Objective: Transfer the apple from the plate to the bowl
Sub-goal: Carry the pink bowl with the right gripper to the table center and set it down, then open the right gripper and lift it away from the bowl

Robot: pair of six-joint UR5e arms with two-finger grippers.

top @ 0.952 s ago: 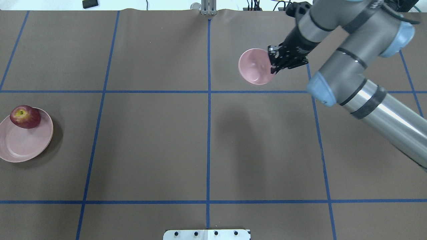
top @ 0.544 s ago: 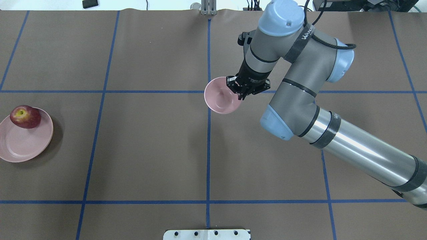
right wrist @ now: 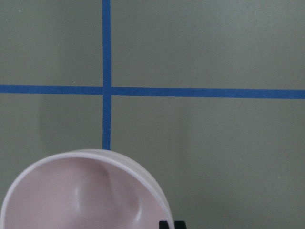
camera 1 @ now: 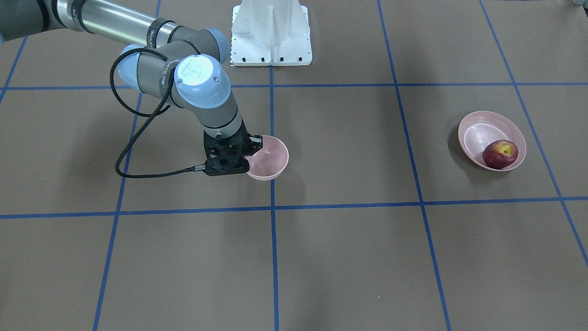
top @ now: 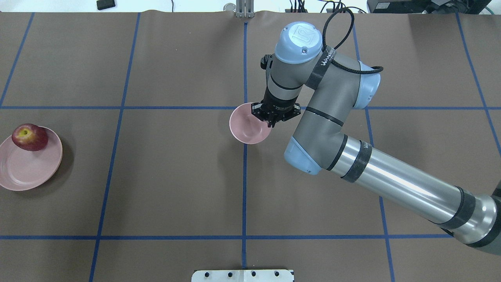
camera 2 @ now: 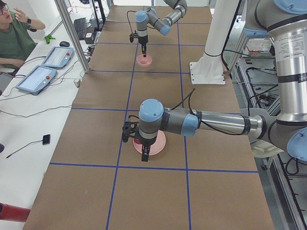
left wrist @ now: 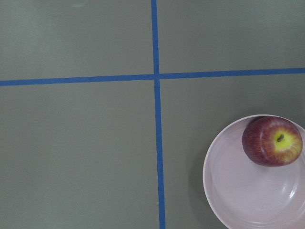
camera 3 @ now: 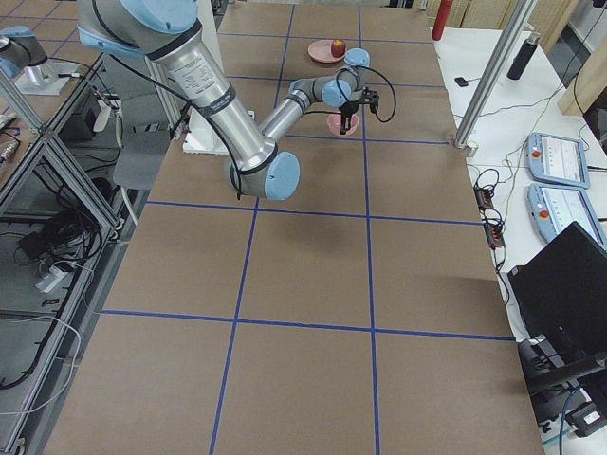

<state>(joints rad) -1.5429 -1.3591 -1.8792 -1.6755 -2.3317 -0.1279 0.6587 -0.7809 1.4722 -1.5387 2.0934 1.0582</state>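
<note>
The dark red apple [top: 29, 137] lies at the rim of the wide pink plate [top: 23, 172] at the table's far left; both also show in the left wrist view, the apple [left wrist: 271, 141] and the plate [left wrist: 248, 191]. My right gripper [top: 269, 123] is shut on the rim of the small deep pink bowl [top: 246, 131] and holds it low over the table's centre line. The bowl [camera 1: 268, 161] is empty. My left gripper [camera 2: 145, 154] shows only in the exterior left view, near the plate; it is open.
Blue tape lines divide the brown table into squares. The white robot base [camera 1: 271, 34] stands at the table's edge. An operator [camera 2: 14, 36] and tablets [camera 2: 41, 79] are beside the table's far side.
My right arm has carried the bowl from the back right of the table leftward and nearer, to the centre line. The apple and plate have not moved.
</note>
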